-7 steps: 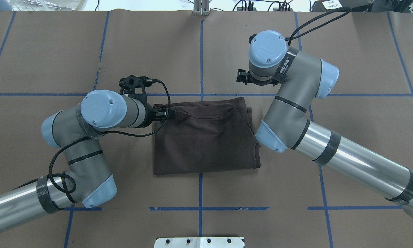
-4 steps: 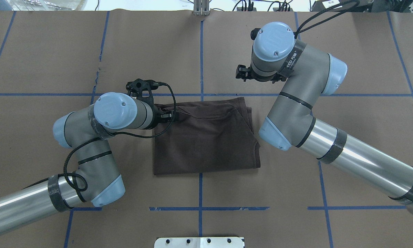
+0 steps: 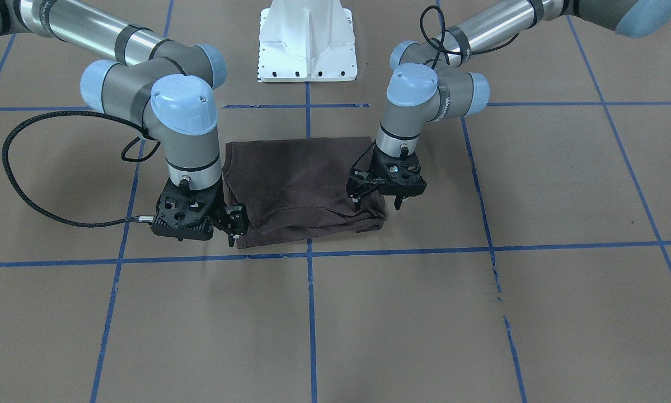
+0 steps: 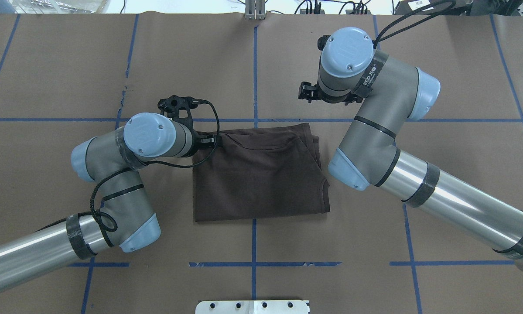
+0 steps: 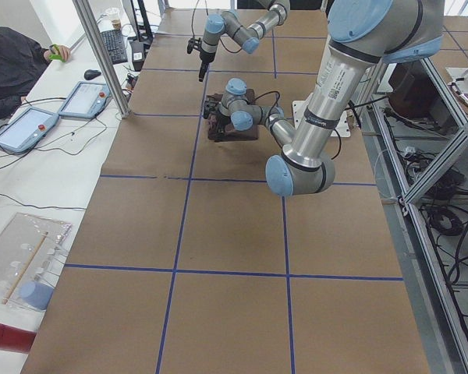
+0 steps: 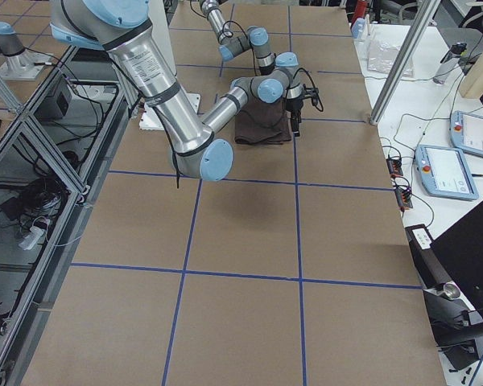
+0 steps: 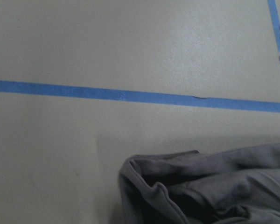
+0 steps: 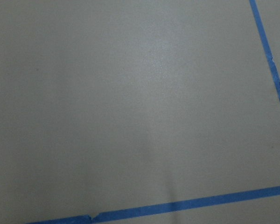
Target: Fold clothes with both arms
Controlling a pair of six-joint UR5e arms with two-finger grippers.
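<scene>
The clothes, one dark brown T-shirt (image 4: 261,174), lie folded into a flat rectangle at the table's middle (image 3: 296,184). My left gripper (image 3: 377,200) hangs open just over the shirt's far left corner (image 4: 209,141), fingers spread and holding nothing. The left wrist view shows that rumpled corner (image 7: 214,186) on the paper. My right gripper (image 3: 233,224) looks open and holds nothing. It hangs above bare table beyond the shirt's far right corner (image 4: 305,92). Only paper and tape show in the right wrist view.
Brown paper with a grid of blue tape lines (image 4: 254,264) covers the table. The white pedestal base (image 3: 307,45) stands at the robot's edge. A person (image 5: 12,58) sits at a side desk with tablets, off the table.
My left arm has come down slightly, its gripper staying over the shirt's far left corner. The right arm has drawn slightly away toward the far side. The shirt has not moved.
</scene>
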